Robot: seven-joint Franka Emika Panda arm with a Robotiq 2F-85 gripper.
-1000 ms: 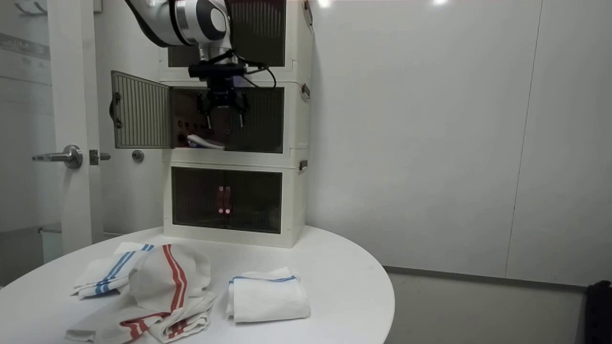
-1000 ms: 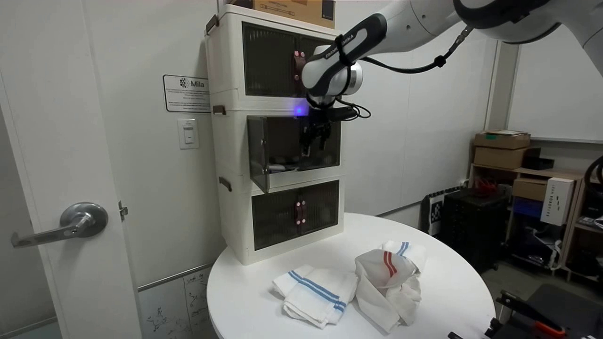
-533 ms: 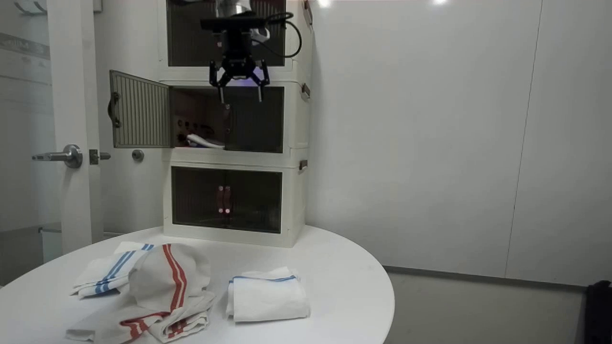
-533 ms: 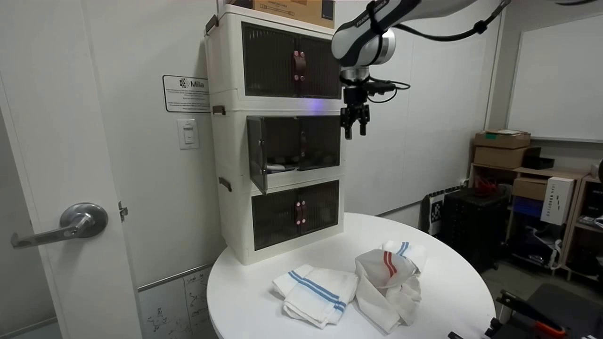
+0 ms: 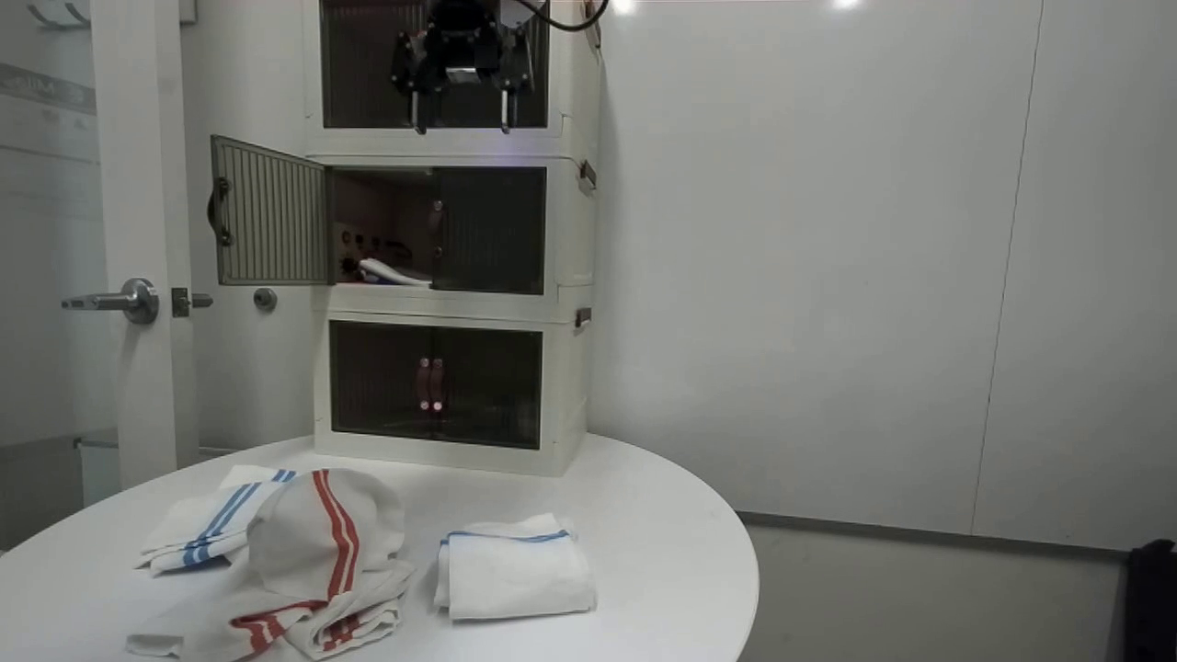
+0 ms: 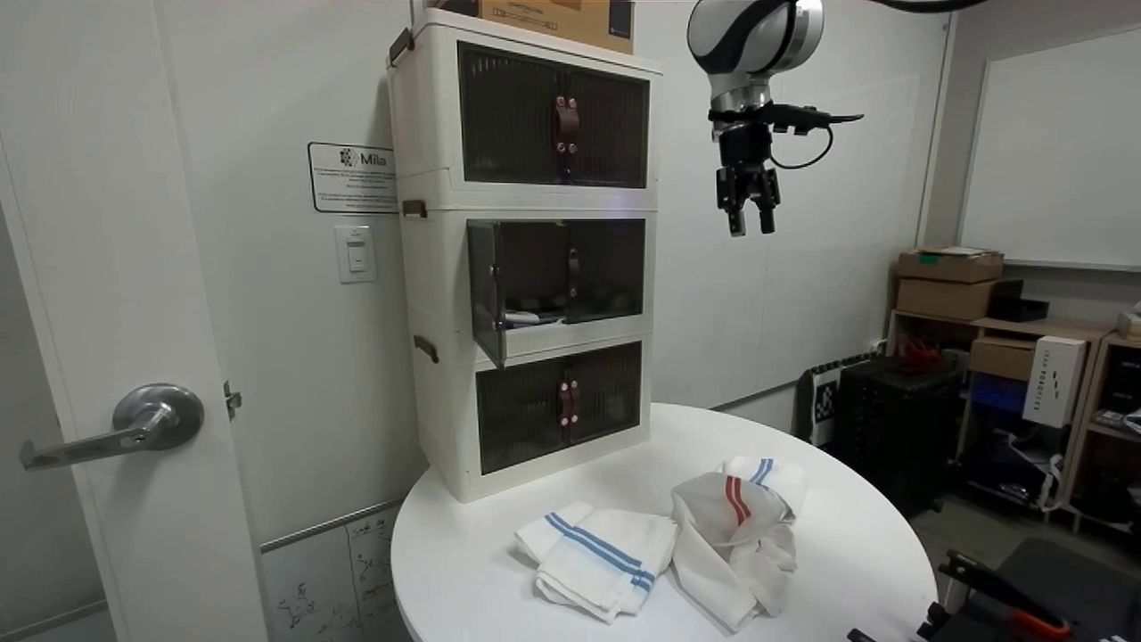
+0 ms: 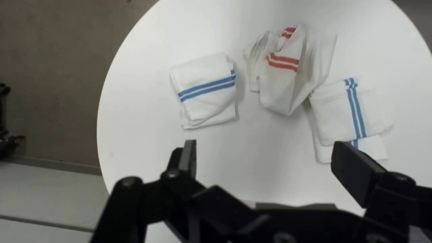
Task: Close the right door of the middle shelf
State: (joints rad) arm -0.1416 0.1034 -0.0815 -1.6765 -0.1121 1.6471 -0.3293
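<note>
The middle shelf (image 5: 460, 306) is the second tier of the white cabinet and shows in both exterior views (image 6: 579, 337). Its right door (image 5: 491, 230), a dark ribbed pane, lies flat in the shelf front in both exterior views (image 6: 610, 267). The matching left door (image 5: 271, 213) stands swung wide open, also in an exterior view (image 6: 487, 292). A white item (image 5: 391, 273) lies inside the left half. My gripper (image 5: 462, 124) is open and empty, pointing down, away from the cabinet and above the table (image 6: 752, 227). The wrist view shows its fingers (image 7: 265, 152) wide apart.
The cabinet's top tier (image 6: 553, 192) and bottom tier (image 5: 437, 446) have shut dark doors. On the round white table (image 5: 662, 515) lie folded blue-striped cloths (image 5: 517, 575) and a crumpled red-striped cloth (image 5: 317, 542). A room door with a lever handle (image 6: 160, 419) stands beside the cabinet.
My gripper has moved from in front of the middle shelf up and back, away from the cabinet. The right door has stayed flat and the left door wide open.
</note>
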